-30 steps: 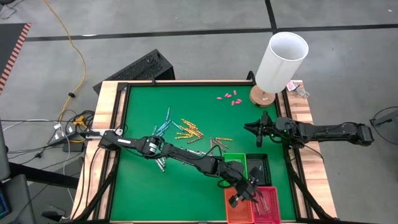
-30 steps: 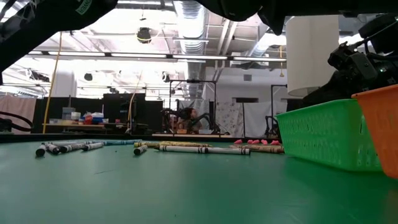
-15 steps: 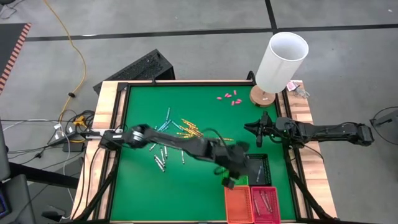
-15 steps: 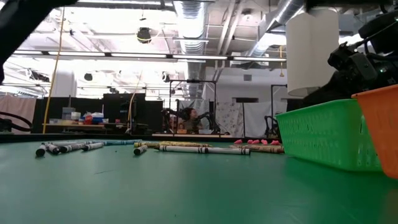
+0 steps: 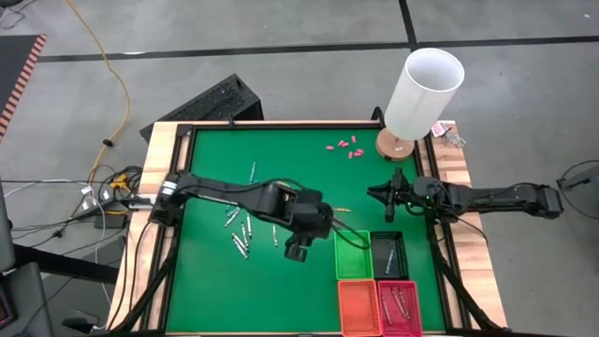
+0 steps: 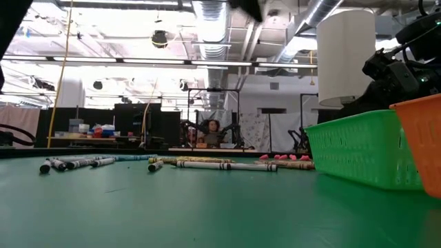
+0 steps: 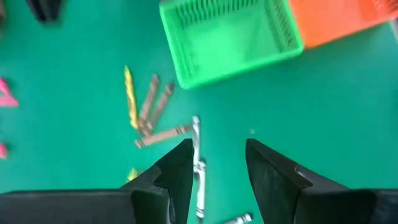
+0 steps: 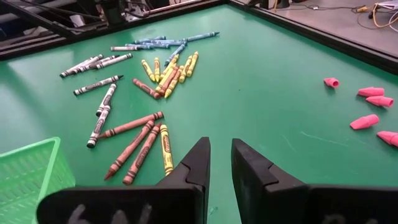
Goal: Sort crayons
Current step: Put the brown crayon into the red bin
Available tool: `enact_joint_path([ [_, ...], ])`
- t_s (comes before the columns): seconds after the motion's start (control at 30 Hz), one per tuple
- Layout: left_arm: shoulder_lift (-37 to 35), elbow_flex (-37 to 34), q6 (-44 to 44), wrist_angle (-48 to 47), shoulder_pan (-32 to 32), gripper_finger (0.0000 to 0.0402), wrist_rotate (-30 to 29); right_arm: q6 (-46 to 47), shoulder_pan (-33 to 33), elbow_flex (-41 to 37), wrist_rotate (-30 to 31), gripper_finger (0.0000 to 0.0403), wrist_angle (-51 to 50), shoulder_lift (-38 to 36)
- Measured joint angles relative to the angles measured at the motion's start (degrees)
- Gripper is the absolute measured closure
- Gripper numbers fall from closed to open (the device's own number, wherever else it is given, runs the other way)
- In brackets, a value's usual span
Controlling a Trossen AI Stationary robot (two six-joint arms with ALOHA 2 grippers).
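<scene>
Crayons lie loose mid-table: grey-white ones [image 5: 241, 232], blue ones [image 5: 253, 170], and brown and yellow ones [image 7: 152, 109] beside the green basket [image 7: 230, 37]; the right wrist view shows the whole spread [image 8: 163, 70]. My left gripper [image 5: 298, 249] hangs above the table's middle, just left of the green basket [image 5: 353, 255]. It is open [image 7: 217, 152] with nothing between its fingers; a white crayon [image 7: 198, 168] lies on the mat below them. My right gripper [image 5: 379, 194] waits at the right side, its fingers a narrow gap apart [image 8: 219, 152] and empty.
Beside the green basket stands a black one [image 5: 388, 255]. Toward the near edge are an orange basket [image 5: 358, 307] and a pink one [image 5: 401, 307] with a few sticks in it. Pink stubby pieces [image 5: 343, 146] lie far right. A white cylinder [image 5: 423, 92] stands at the far-right corner.
My left gripper has risen from over the orange and pink baskets at the near right. It has swung toward the table's middle, leftward and away from the near edge, tipping as it went. Its finger gap looks unchanged. The crayons on the mat have stayed put.
</scene>
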Motion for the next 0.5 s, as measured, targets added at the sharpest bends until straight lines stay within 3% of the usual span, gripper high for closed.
enact_joint_path([
  [0.17, -14.1, -27.2, -4.8, 22.3, 0.0, 0.0267, -6.5, -0.9, 0.0, 0.0, 0.0, 0.0335, 0.0, 1.0],
  [0.3, -20.4, -47.6, -6.7, 41.6, 0.0, 0.0267, -13.5, -1.0, 0.0, 0.0, 0.0, 0.0335, 0.0, 2.1],
  [0.43, -24.2, -61.4, -9.2, 64.6, 1.0, 0.0267, -15.8, -1.0, 0.0, 0.0, 0.0, 0.0335, 0.0, 2.9],
  [0.5, -23.6, -66.4, -10.5, 71.0, 1.3, 0.0267, -16.7, -1.0, 0.0, 0.0, 0.0, 0.0335, 0.0, 3.1],
])
